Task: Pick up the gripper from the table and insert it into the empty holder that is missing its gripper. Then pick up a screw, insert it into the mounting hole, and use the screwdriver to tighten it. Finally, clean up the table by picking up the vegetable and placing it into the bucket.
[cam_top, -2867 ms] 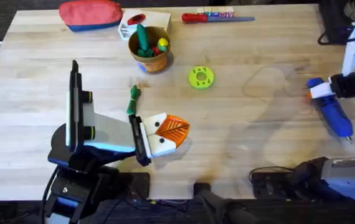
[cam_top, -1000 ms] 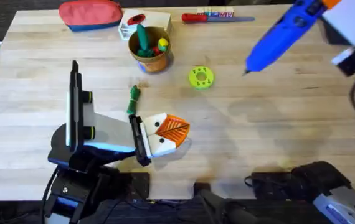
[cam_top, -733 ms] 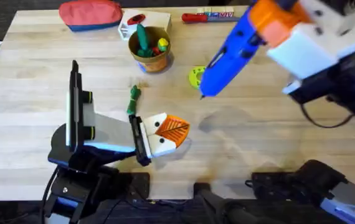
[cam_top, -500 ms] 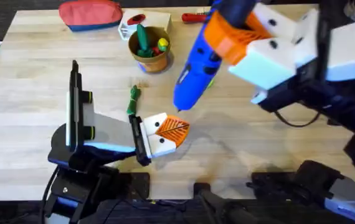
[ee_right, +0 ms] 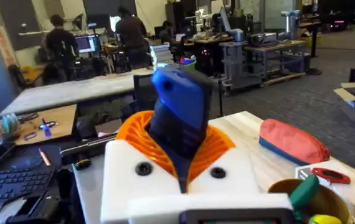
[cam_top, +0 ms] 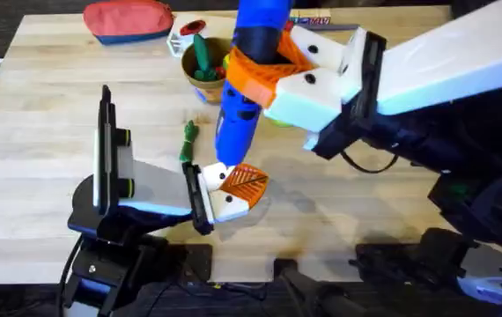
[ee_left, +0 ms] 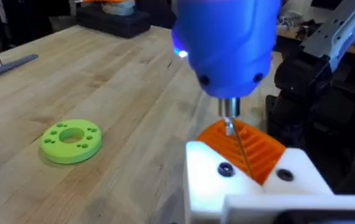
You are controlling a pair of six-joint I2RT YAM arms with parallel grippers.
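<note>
The right gripper (cam_top: pixel 264 66) clenched the screwdriver (cam_top: pixel 240 106), a fat bright-blue barrel held nearly upright, its thin bit down at the holder (ee_left: pixel 252 180) near the desk's (cam_top: pixel 392 176) front edge. That white block carried the gripper (ee_left: pixel 249 146), an orange ribbed wedge. Whether the left gripper (cam_top: pixel 220 189) was clenched, I cannot tell. The desk was pale wood. Behind lay a workshop with benches.
</note>
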